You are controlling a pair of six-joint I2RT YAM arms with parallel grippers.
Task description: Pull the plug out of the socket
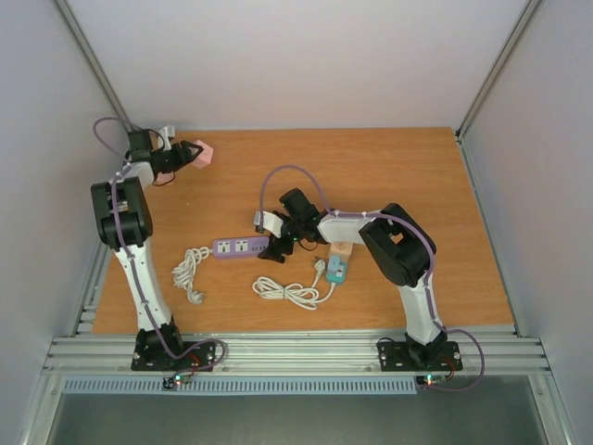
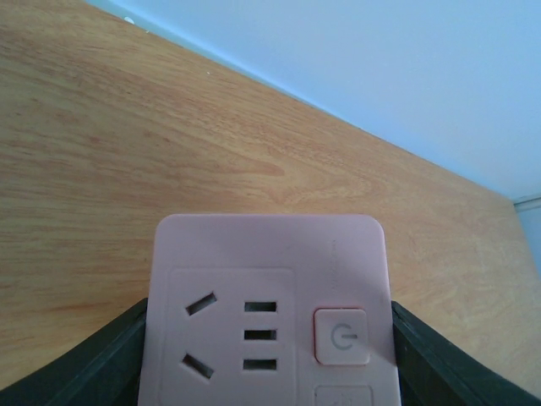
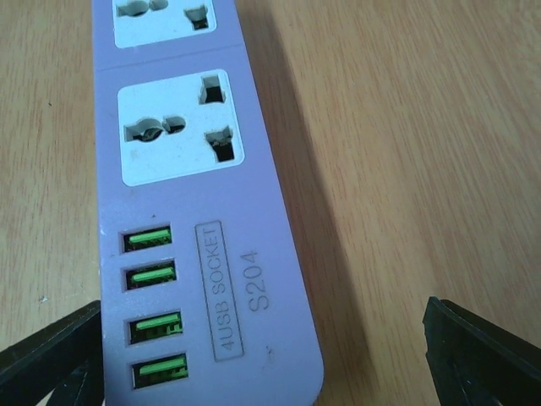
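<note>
Wood-grain counter point(image 1: 417, 176), pale walls on three sides: the right pincer point(image 3: 254, 364) hangs spread wide over the USB end of a purple power strip point(image 3: 190, 211). Its left finger sits just beside the strip's edge, its right finger well apart, and it grips nothing. That straddle looks set to pin the strip down. The strip's outlets visible here are empty. At the far left, the left pincer point(image 2: 266, 376) is pressed on a pink socket cube point(image 2: 266, 296), held off the counter with its face bare. A white plug point(image 1: 321, 268) lies beside the right arm against a teal socket point(image 1: 337, 271), its cord point(image 1: 287, 293) coiled nearer; whether it is seated is too small to tell.
</note>
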